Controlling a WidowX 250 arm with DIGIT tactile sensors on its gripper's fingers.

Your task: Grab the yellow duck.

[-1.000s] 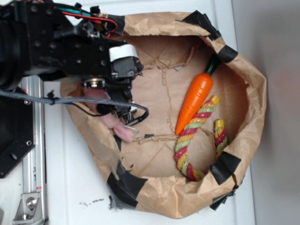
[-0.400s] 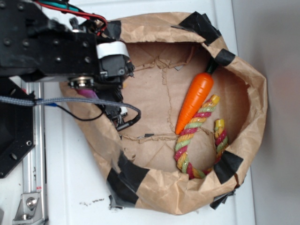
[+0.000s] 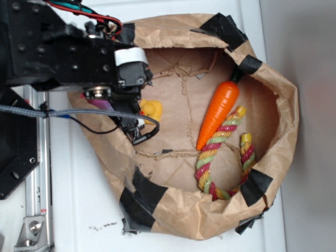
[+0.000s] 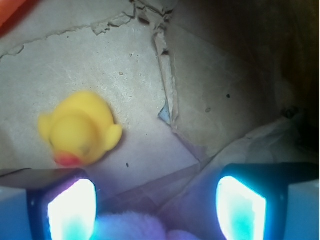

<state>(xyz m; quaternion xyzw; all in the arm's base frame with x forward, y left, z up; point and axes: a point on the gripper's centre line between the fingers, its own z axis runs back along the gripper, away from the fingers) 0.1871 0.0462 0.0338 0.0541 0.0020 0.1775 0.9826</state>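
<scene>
Pincer (image 4: 156,210) fingers (image 4: 72,210) stand wide apart in the wrist view, glowing at the bottom left and bottom right, with nothing clamped between them. A pale pink-lilac plush bunny (image 4: 132,227) shows at the bottom edge between the two fingers (only a fuzzy sliver of it, so whether it touches either finger cannot be told).

Relative to the pincer, the yellow duck (image 4: 80,129) lies on the brown paper floor just above the left-hand finger in that view, outside the gap and apart from the bunny, its red-orange bit pointing down toward the finger. In the exterior view the yellow duck (image 3: 151,109) peeks out just beside the black pincer (image 3: 134,123), on the side facing the middle of the paper bag (image 3: 286,105), partly covered by the arm.

Farther from the pincer, across the bag's floor, an orange carrot (image 3: 219,111) lies slanted, its tip meeting a striped rope toy (image 3: 215,157) curled below it. The bag sits on a white bench (image 3: 79,210).
</scene>
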